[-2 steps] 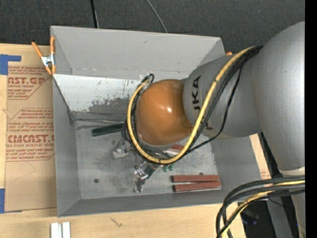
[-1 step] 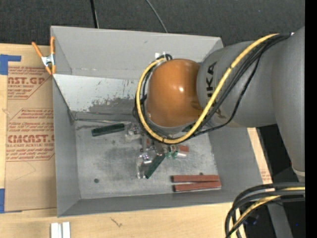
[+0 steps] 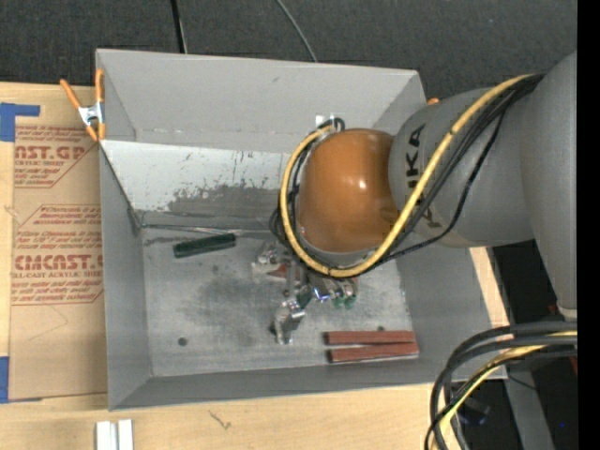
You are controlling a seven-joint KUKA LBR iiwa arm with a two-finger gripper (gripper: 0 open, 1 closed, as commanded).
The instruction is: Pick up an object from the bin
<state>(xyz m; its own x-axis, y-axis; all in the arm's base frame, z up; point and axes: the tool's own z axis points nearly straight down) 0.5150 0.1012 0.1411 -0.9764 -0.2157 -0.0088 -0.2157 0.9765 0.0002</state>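
**Inspector:** Position of the gripper point(image 3: 287, 324)?

**Operator:** Low over the floor of the bin point(image 3: 122, 345), about mid-floor toward the near wall, under the orange cover point(image 3: 342, 190). I cannot tell whether the claw is wide or narrow, since the wrist hides it. Nothing is seen held.

**Inspector:** Bin contents?

**Operator:** Few items, well apart.
- A green stick point(image 3: 204, 245) lies flat at the left, near the foot of the back wall.
- Two brown bars point(image 3: 371, 345) lie side by side, touching, along the near wall to the right of the gripper.
- A pale scrap point(image 3: 267, 262) sits just beside the wrist; its kind cannot be determined.

**Inspector:** Which is the pick?

**Operator:** Not established. The gripper is near the bars and the scrap but stands directly over neither. The bars are my best judgement.

**Inspector:** Recommendation for the step?

**Operator:**
- Centre over one item before descending.
- For the bars, set the claw across their short width and clear of the near wall, or it may foul the wall.
- Expect both bars to lift or slide together.
- The stick may roll if pinched off-centre.
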